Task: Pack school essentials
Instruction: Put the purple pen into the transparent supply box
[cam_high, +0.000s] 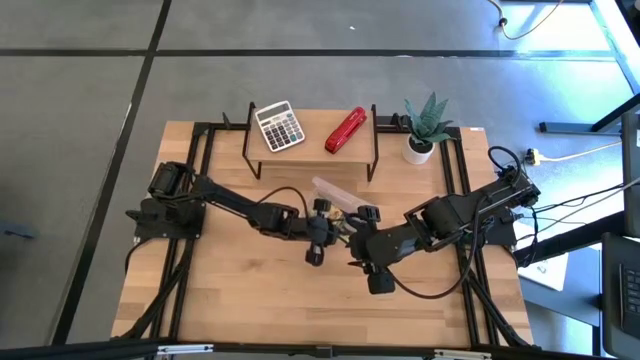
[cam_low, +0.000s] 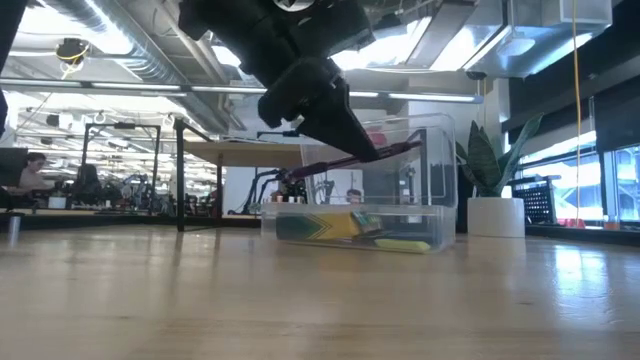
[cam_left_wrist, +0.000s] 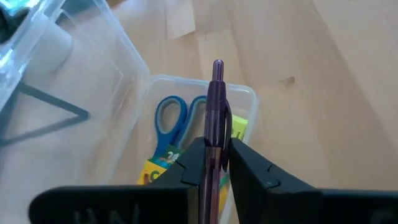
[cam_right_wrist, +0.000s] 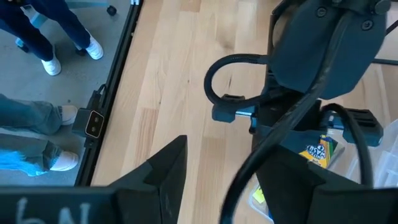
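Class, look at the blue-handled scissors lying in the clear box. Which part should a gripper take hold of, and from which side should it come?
Probably the pivot, just past the handle loops of the blue-handled scissors, coming straight down from above. They lie flat on the bottom of the clear box, whose walls block any side approach. The left gripper, shut on the purple pen, would have to release it first.

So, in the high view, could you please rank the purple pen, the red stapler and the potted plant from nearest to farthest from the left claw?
1. Purple pen: gripped in the left claw itself, over the clear box.
2. Red stapler: on the rack at the table's far edge, well beyond the claw.
3. Potted plant: at the far right corner, beyond the stapler.
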